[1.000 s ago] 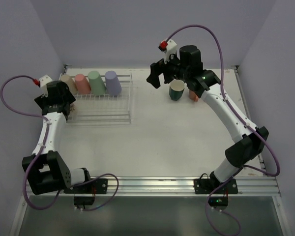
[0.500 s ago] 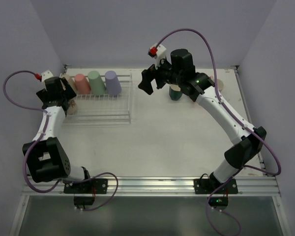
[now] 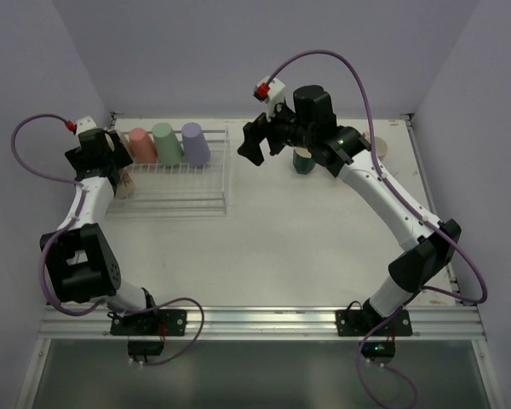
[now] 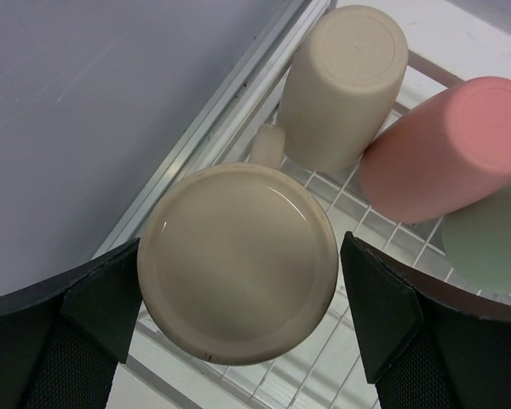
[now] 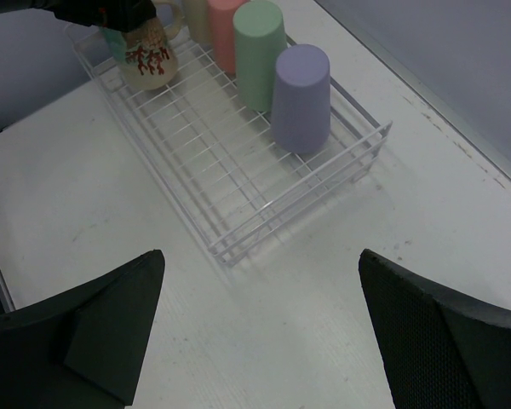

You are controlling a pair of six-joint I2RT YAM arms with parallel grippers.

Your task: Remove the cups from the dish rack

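The dish rack point(image 3: 183, 187) stands at the back left. A beige tumbler point(image 4: 345, 85), a pink tumbler point(image 3: 140, 145), a mint green tumbler point(image 3: 164, 142) and a lilac tumbler point(image 3: 195, 143) stand upside down along its back. A cream floral mug point(image 4: 238, 260) stands upside down at its left end. My left gripper point(image 4: 238, 307) is open with one finger on each side of this mug, close to its sides. My right gripper point(image 3: 257, 146) is open and empty, above the table just right of the rack. A dark green cup point(image 3: 304, 162) stands on the table behind my right arm.
The right wrist view shows the rack point(image 5: 238, 179), the lilac tumbler point(image 5: 301, 98), the green tumbler point(image 5: 260, 51) and the floral mug point(image 5: 149, 55). A pale cup point(image 3: 376, 146) stands at the back right. The back and side walls are close to the rack.
My right gripper has moved left, away from the dark green cup and toward the rack. My left gripper has moved back over the floral mug at the rack's left end.
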